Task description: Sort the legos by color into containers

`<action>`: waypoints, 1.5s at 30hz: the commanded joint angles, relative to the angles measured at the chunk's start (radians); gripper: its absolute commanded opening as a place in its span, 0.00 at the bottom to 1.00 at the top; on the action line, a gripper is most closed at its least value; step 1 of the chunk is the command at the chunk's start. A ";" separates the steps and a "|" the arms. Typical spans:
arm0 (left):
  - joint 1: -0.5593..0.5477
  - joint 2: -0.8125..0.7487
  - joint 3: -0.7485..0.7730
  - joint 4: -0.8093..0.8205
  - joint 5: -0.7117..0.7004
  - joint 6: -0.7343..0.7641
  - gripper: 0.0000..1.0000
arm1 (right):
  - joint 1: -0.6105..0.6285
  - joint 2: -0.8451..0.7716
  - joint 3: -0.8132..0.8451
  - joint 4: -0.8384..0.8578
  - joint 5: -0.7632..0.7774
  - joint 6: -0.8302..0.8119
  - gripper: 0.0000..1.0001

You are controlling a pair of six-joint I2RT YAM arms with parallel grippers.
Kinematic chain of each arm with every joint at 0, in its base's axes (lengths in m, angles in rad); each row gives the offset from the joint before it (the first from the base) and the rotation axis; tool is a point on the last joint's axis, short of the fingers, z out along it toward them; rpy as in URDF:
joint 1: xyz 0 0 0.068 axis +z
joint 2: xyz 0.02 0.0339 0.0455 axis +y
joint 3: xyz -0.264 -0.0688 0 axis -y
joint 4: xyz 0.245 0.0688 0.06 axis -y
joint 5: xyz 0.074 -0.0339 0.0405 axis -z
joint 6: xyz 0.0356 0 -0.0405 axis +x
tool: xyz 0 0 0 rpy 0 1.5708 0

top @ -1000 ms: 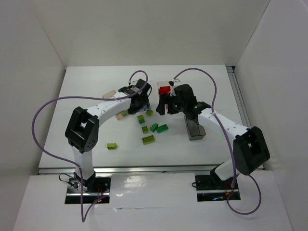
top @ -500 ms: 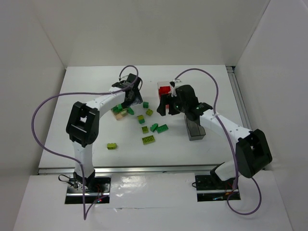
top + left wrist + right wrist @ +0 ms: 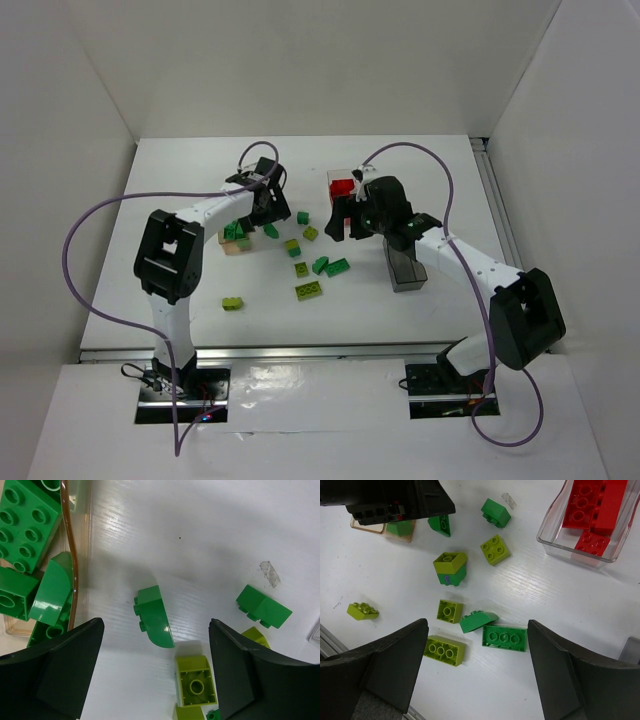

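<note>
Red bricks (image 3: pixel 343 186) are sitting in the clear box (image 3: pixel 330 176) by the middle of the far edge. Dk green bricks (image 3: pixel 238 230) are filling the wood box (image 3: pixel 236 249) toward the left edge. Grey box (image 3: pixel 405 270) is standing nearer the right edge. Loose green & lime bricks (image 3: pixel 308 290) are lying btw them.

Left wrist: left gripper (image 3: pixel 156 625) is hovering w/ jaws apart, straddling a curved green brick (image 3: pixel 155 617) w/o touching it, wood box just beside.

Right wrist: right gripper (image 3: pixel 477 627) is hanging w/ jaws apart over the loose bricks, gripping nothing.

White table (image 3: pixel 400 320) under loose green legos (image 3: pixel 308 290) and three containers (image 3: pixel 405 278)
</note>
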 commanded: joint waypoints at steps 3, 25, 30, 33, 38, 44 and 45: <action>-0.019 0.028 0.078 -0.064 -0.011 -0.045 0.89 | -0.007 -0.001 -0.012 0.019 -0.008 -0.012 0.87; -0.066 0.079 0.142 -0.104 -0.093 -0.021 0.31 | -0.026 -0.029 -0.030 0.010 -0.008 -0.022 0.87; -0.066 0.022 0.178 -0.124 -0.128 0.010 0.24 | -0.026 -0.029 -0.030 0.010 -0.008 -0.022 0.87; -0.066 -0.026 0.178 -0.124 -0.166 0.022 0.24 | -0.026 -0.029 -0.030 0.010 -0.017 -0.022 0.87; -0.031 -0.082 0.155 -0.133 -0.185 0.032 0.24 | -0.026 -0.009 -0.021 0.019 -0.026 -0.022 0.87; 0.030 -0.129 0.121 -0.143 -0.215 0.041 0.24 | -0.026 0.000 -0.021 0.028 -0.046 -0.022 0.87; 0.049 -0.129 0.097 -0.159 -0.234 0.041 0.24 | -0.026 0.000 -0.021 0.029 -0.046 -0.022 0.87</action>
